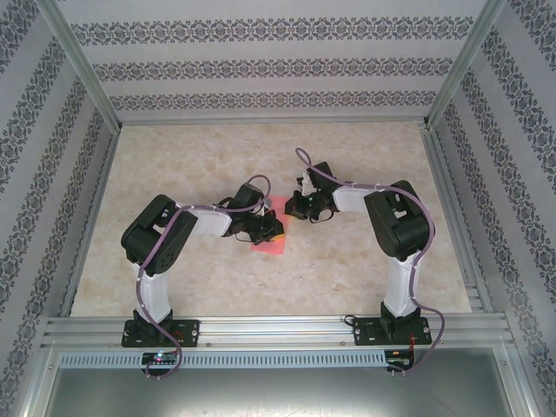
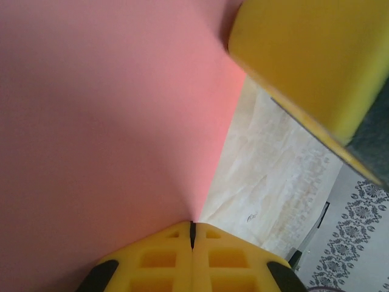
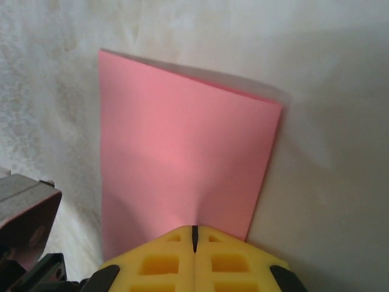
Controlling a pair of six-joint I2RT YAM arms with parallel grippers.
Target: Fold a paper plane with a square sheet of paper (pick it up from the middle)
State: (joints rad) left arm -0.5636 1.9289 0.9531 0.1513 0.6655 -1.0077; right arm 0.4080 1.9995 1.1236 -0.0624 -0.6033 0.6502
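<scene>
The thin pink-red square sheet of paper (image 3: 182, 146) sits in the middle of the pale stone-look table (image 1: 217, 287). In the top view, the left gripper (image 2: 192, 226) is at the paper's 5 o'clock, pinched tight on it. The right gripper (image 3: 194, 231), at 1 o'clock, pinches another edge. To fold well, I think both should move slowly together, so nothing rips or slips.

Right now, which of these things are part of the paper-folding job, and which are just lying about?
In the job: pink paper; left tool and right tool, both shut on it.
Just surroundings: marbled tabletop; patterned walls; metal rail in front.
</scene>
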